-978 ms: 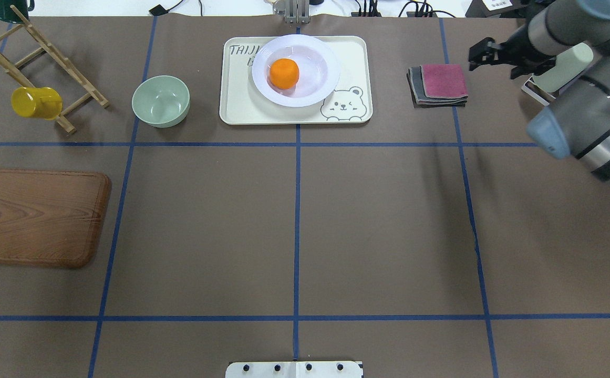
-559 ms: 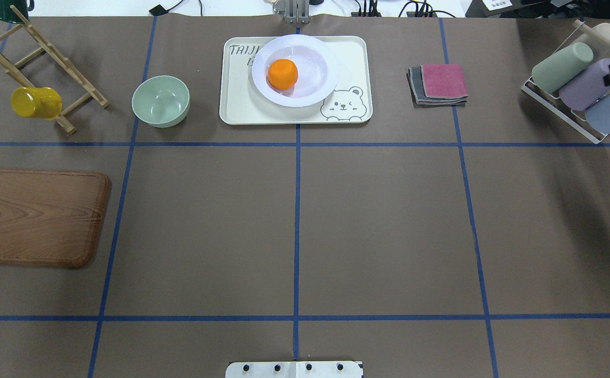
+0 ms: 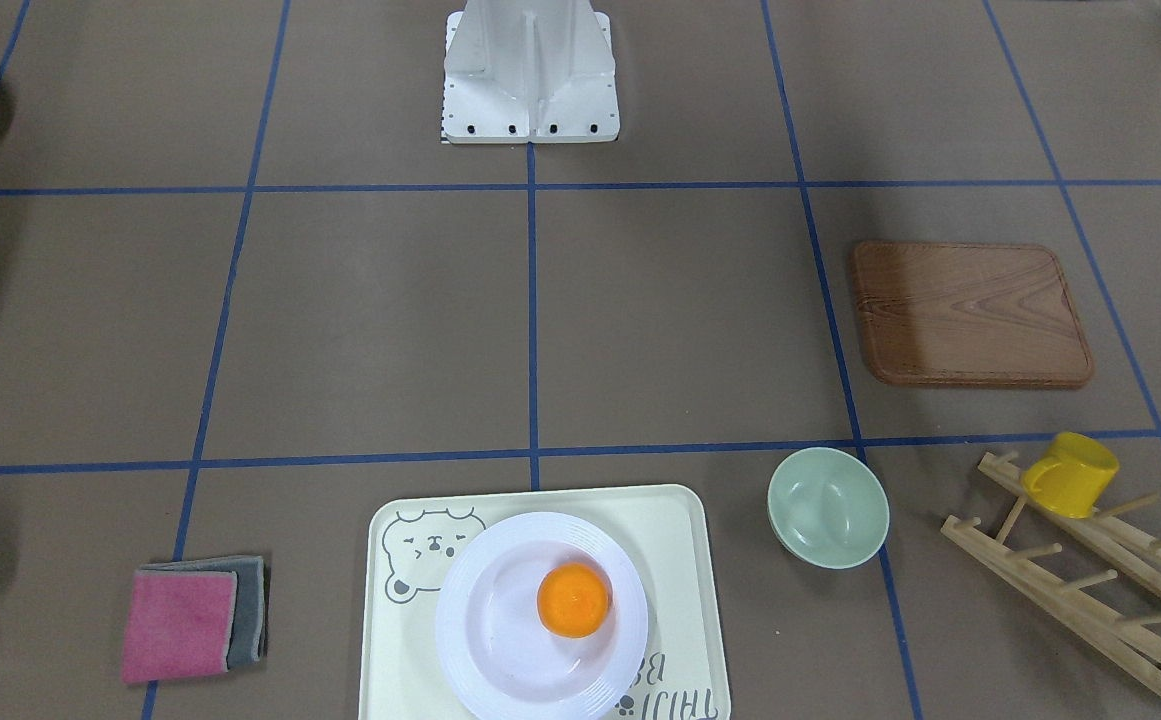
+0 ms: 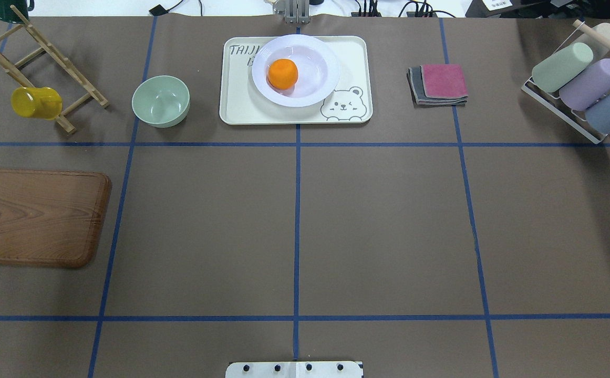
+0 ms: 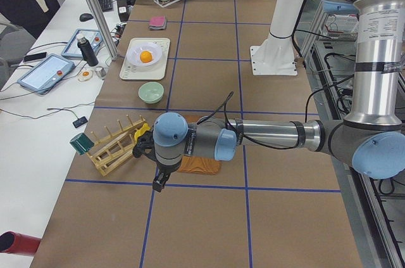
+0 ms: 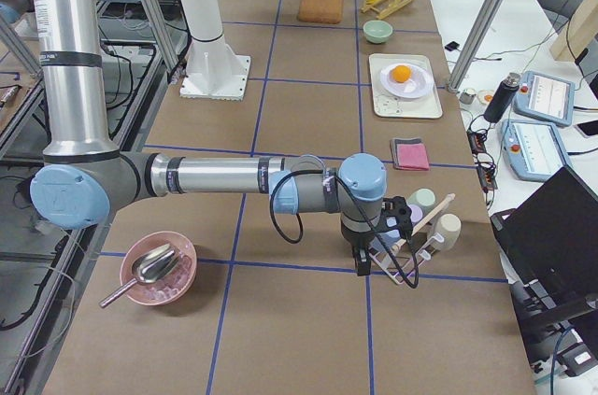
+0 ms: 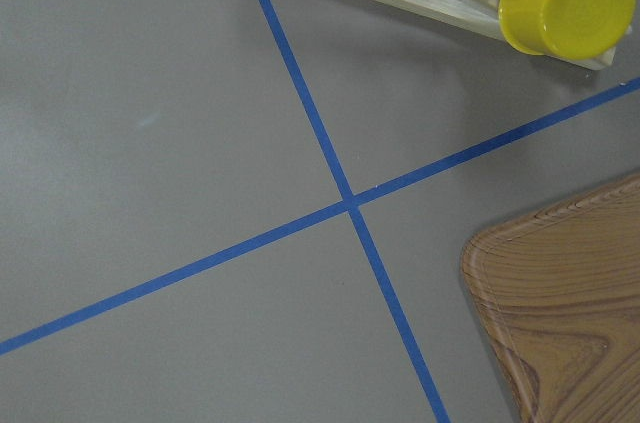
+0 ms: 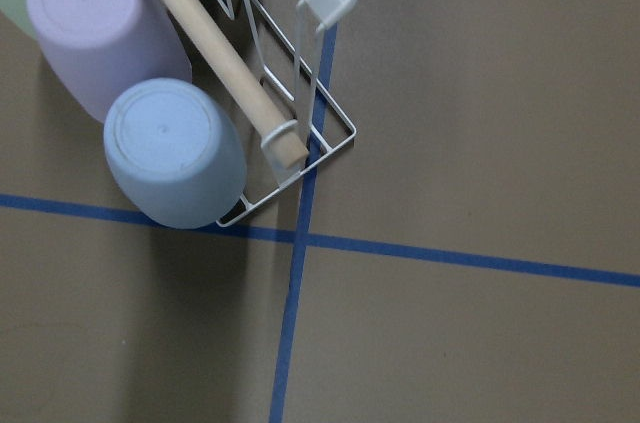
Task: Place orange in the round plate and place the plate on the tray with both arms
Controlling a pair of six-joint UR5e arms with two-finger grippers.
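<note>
The orange [image 4: 283, 73] lies in the sunken centre of the white round plate [image 4: 316, 67]. That plate rests on the cream tray [image 4: 236, 107] at the table's far middle; the front view shows the same orange [image 3: 573, 600], plate [image 3: 505, 645] and tray [image 3: 675, 540]. Neither arm shows in the overhead or front view. My left gripper [image 5: 157, 183] hangs past the wooden rack, far from the tray, seen only from the left side. My right gripper [image 6: 361, 262] hangs beside the cup rack, seen only from the right side. Both are open.
A pale green bowl [image 4: 161, 101] stands left of the tray, folded cloths [image 4: 438, 84] to its right. A wooden rack with a yellow mug [image 4: 35, 102] and a wooden board [image 4: 37, 218] are at the left. A cup rack [image 4: 583, 89] is far right.
The right arm, over the cup rack at the overhead view's upper right a second ago, has withdrawn out of that view. The orange, plate and tray have not moved.
</note>
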